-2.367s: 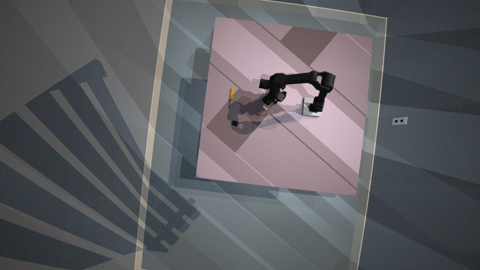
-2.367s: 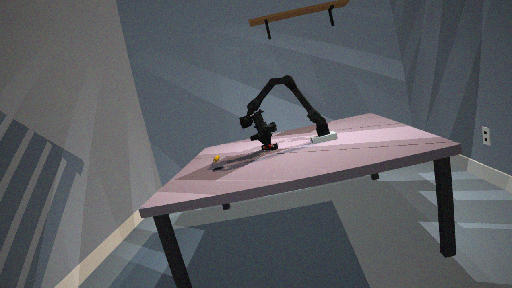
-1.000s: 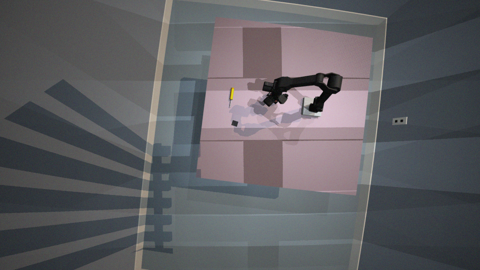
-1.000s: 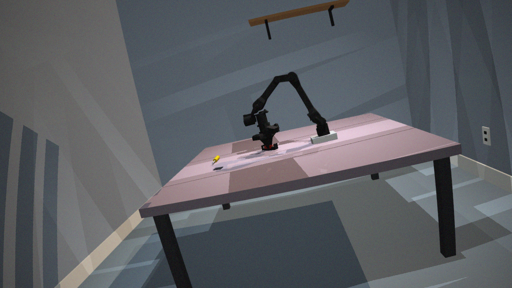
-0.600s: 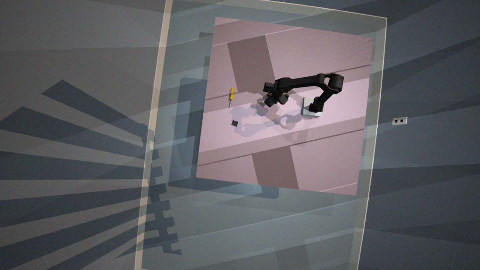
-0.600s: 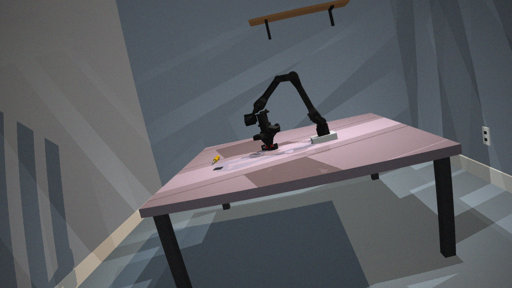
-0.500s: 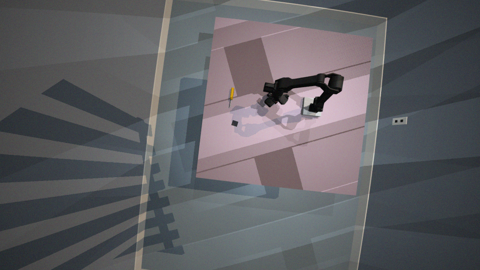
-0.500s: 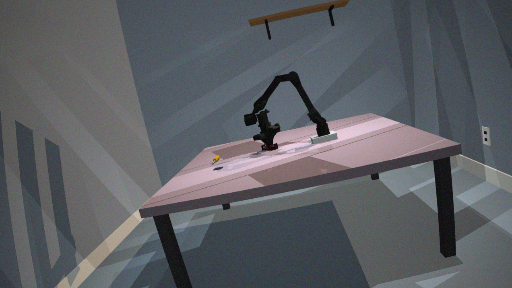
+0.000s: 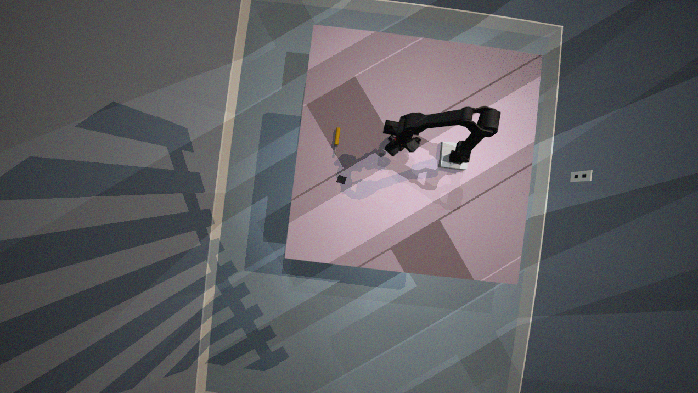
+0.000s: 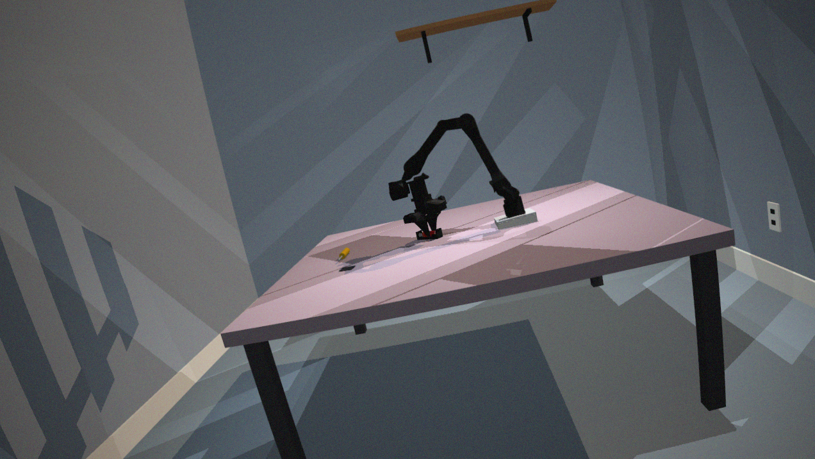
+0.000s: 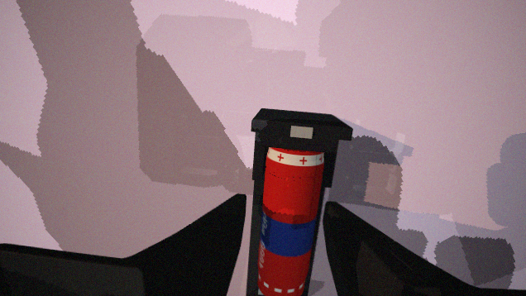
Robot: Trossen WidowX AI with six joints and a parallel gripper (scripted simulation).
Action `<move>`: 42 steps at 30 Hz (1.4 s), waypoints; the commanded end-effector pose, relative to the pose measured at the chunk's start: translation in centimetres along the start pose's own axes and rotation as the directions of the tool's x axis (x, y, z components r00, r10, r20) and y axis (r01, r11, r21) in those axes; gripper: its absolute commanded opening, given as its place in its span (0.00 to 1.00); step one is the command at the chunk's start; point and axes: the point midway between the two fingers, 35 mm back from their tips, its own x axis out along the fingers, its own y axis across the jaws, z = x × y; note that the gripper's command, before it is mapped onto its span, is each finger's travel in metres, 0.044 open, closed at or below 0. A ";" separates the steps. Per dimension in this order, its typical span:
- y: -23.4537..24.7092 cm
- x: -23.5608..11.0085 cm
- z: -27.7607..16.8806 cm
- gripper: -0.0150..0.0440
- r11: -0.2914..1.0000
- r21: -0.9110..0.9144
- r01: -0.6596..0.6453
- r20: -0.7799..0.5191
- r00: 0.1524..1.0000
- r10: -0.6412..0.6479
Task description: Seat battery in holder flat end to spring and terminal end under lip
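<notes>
In the wrist view the gripper (image 11: 284, 231) straddles the battery (image 11: 291, 194) with its fingers parted, a strip of pink desk showing on each side between finger and holder wall, so it grips nothing. The battery, red with a blue band, lies lengthwise in the black holder (image 11: 301, 124), its plus-marked white ring tucked under the lip at the far end; the near end runs out of view at the bottom edge. Past the holder the desk (image 11: 434, 74) stretches away under overlapping shadows.

From above, the holder sits under the gripper (image 9: 396, 146) near the middle of the desk (image 9: 390, 234), well apart from every edge. A yellow screwdriver (image 9: 336, 136) and a small black block (image 9: 341, 179) lie well off to one side, and the arm's white base plate (image 9: 446, 153) stands on the other. Around the desk are a grey floor, grey-blue walls, a wooden shelf (image 10: 473, 20) high on the wall and a wall socket (image 10: 773, 216).
</notes>
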 end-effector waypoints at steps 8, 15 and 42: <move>0.0 -1.3 -0.1 0.54 1.000 0.001 0.004 -0.007 1.000 -0.004; -0.1 -4.2 -0.1 0.76 1.000 0.000 0.003 -0.005 1.000 -0.003; 0.2 -8.4 0.4 1.00 1.000 0.001 0.004 -0.007 1.000 -0.004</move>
